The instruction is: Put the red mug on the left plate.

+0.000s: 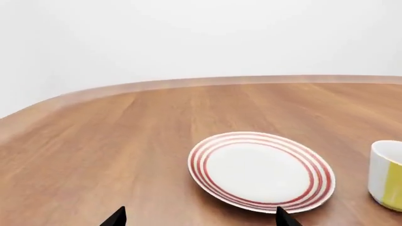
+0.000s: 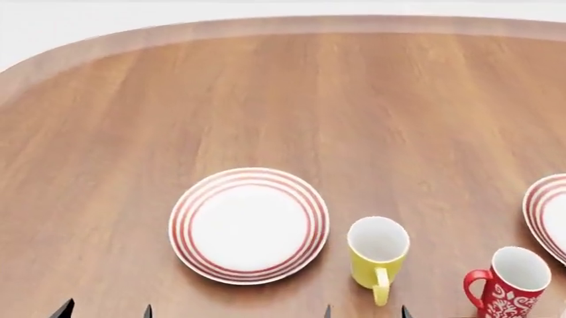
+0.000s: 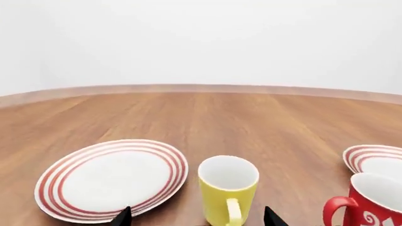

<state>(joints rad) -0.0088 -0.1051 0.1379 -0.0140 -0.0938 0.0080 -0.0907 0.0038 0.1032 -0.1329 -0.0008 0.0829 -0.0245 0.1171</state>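
Observation:
The red mug with its white floral pattern stands upright at the front right of the table, handle to the left; the right wrist view also catches the red mug. The left plate, white with red rings, lies flat left of centre and has nothing on it; the left plate appears in both wrist views. My left gripper is open, near the table's front edge, short of the plate. My right gripper is open just in front of the yellow mug, left of the red mug.
A plain yellow mug stands between the left plate and the red mug, handle toward me. A second ringed plate lies at the right edge. The wooden table's curved far rim borders a pale wall.

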